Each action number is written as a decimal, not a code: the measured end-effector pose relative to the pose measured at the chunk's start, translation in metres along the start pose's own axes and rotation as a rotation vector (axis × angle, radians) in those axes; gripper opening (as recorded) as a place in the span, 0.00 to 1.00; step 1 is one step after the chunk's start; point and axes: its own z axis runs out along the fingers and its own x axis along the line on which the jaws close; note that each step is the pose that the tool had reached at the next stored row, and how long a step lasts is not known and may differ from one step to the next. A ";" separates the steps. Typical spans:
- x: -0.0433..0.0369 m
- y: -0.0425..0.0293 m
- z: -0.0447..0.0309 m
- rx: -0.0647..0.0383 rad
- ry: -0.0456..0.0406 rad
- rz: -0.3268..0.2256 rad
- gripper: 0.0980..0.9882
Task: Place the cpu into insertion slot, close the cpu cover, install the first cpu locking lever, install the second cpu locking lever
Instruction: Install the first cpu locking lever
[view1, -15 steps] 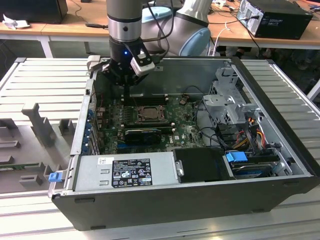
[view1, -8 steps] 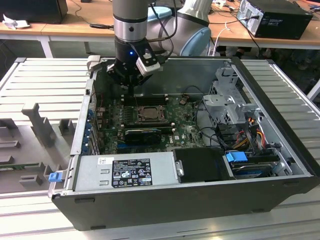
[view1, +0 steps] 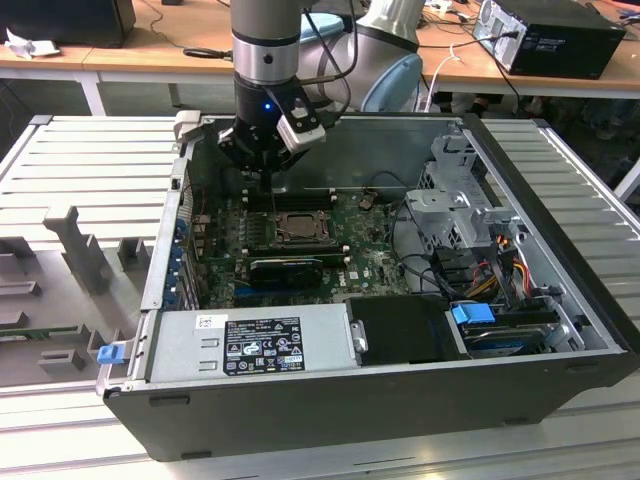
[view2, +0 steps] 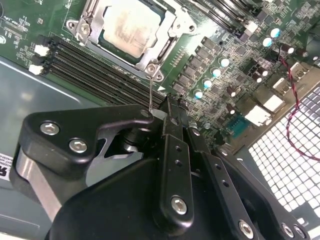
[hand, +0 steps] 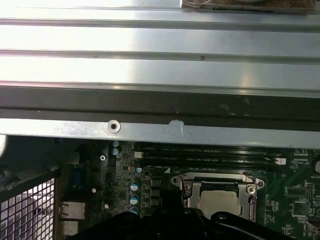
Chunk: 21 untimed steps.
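Silver cpu (view2: 131, 25) sits in the slot (view2: 167, 41) under the closed cover (view2: 172, 22). At its 6 o'clock in the second wrist view, the gripper (view2: 170, 112) has jaws pressed together beside a thin wire lever (view2: 150, 90). I judge a steady push, staying clear of the memory sticks (view2: 95, 62), would serve best.

The cpu (view2: 131, 25), a flat square chip with a dull silver-beige top, lies level in the insertion slot (view2: 165, 47) on the green board, near the computer case's far wall. The cpu cover (view2: 172, 22), a thin silver-grey metal frame, lies closed flat around it.
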 end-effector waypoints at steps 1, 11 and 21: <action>-0.0005 0.0000 0.0000 0.000 0.0000 0.000 0.01; -0.0078 -0.0003 0.0000 0.000 0.0000 0.000 0.01; -0.0134 -0.0005 0.0001 0.000 0.0000 0.000 0.01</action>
